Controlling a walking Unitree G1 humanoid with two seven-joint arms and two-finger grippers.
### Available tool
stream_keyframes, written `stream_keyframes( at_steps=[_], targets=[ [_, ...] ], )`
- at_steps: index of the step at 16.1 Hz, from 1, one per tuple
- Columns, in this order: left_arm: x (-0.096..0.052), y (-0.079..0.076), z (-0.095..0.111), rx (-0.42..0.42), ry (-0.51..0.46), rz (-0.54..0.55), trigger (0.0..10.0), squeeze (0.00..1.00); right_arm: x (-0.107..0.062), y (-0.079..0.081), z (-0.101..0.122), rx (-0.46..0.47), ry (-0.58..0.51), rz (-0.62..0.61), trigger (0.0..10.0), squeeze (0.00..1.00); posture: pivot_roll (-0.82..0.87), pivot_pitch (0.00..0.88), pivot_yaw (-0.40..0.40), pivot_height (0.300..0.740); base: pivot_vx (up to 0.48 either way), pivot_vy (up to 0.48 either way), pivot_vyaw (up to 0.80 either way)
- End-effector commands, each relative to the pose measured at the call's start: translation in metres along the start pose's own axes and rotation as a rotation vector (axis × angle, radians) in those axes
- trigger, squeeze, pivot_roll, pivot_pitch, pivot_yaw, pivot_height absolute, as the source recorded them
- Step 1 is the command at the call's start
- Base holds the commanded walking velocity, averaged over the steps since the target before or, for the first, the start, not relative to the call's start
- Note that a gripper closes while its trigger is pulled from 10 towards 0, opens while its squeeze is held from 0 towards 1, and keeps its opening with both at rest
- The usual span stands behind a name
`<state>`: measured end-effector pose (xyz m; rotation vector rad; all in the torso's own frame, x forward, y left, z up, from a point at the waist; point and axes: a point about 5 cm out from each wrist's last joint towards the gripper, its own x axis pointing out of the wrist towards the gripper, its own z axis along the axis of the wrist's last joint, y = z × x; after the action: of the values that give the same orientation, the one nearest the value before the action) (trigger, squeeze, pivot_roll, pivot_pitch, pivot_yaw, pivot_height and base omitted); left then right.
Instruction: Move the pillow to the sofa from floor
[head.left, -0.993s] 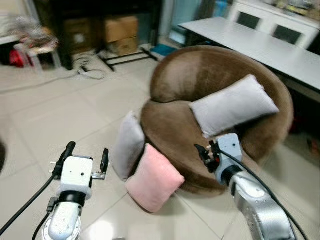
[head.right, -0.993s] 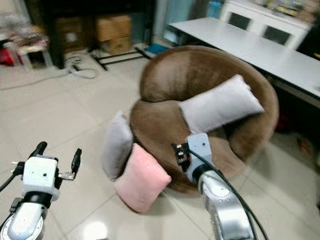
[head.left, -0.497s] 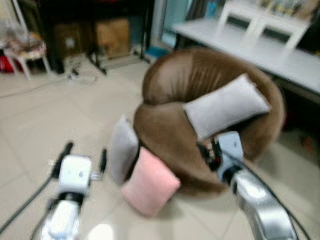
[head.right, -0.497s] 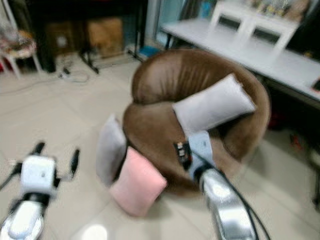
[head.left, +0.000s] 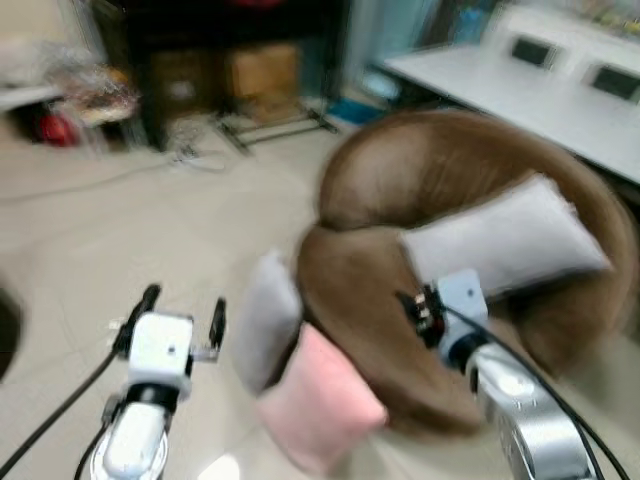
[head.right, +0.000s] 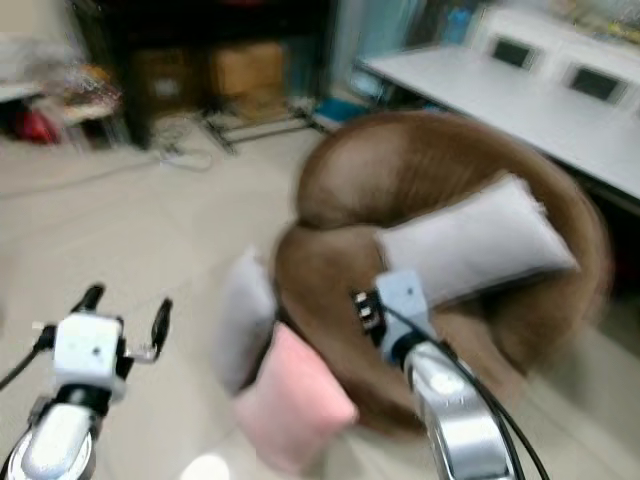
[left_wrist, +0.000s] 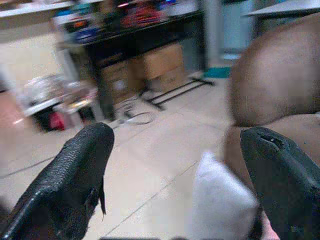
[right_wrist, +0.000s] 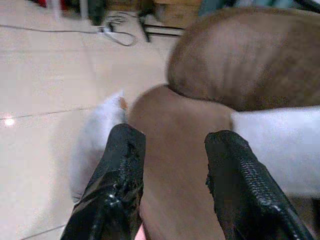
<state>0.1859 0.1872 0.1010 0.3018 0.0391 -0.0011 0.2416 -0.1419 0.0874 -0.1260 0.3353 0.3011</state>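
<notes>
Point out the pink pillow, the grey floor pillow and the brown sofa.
pink pillow (head.left: 320, 405), left eye view, centre of its face.
grey floor pillow (head.left: 262, 320), left eye view, middle.
brown sofa (head.left: 420, 175), left eye view, backrest.

Camera swings; whole scene slides toward 3 o'clock, blurs. Pillows, round brown sofa (head.left: 470, 270), both grippers keep relative places.

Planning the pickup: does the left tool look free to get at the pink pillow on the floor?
Probably not: the left tool is open, but the grey floor pillow lies between it and the pink pillow leaning against the sofa.

Even indoor light, heavy motion blur, floor (head.left: 90, 250) glare.
</notes>
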Motion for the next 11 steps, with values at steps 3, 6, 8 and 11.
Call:
stream_keyframes(
  at_steps=[3, 6, 8, 11],
  targets=[
    [-0.002, 0.005, -0.001, 0.018, 0.008, 0.011, 10.0, 0.26, 0.004, -0.003, 0.007, 0.025, -0.030, -0.053, 10.0, 0.00, -0.02, 0.000, -0.109, 0.740, 0.316, 0.000, 0.00],
    [0.001, 0.004, -0.001, 0.044, 0.004, 0.001, 10.0, 0.26, 0.001, -0.013, 0.004, 0.029, -0.046, -0.107, 10.0, 0.00, -0.02, 0.000, -0.100, 0.740, 0.298, 0.000, 0.00],
    [0.005, 0.004, -0.001, 0.067, -0.012, 0.004, 10.0, 0.24, 0.002, -0.020, -0.002, 0.057, -0.021, -0.163, 10.0, 0.00, -0.02, 0.000, -0.088, 0.732, 0.000, 0.000, 0.00],
    [0.011, 0.004, -0.001, 0.090, -0.026, -0.011, 10.0, 0.25, 0.001, -0.022, -0.001, 0.101, -0.047, -0.184, 10.0, 0.00, -0.03, 0.000, -0.061, 0.707, 0.000, 0.000, 0.00]
  ],
)
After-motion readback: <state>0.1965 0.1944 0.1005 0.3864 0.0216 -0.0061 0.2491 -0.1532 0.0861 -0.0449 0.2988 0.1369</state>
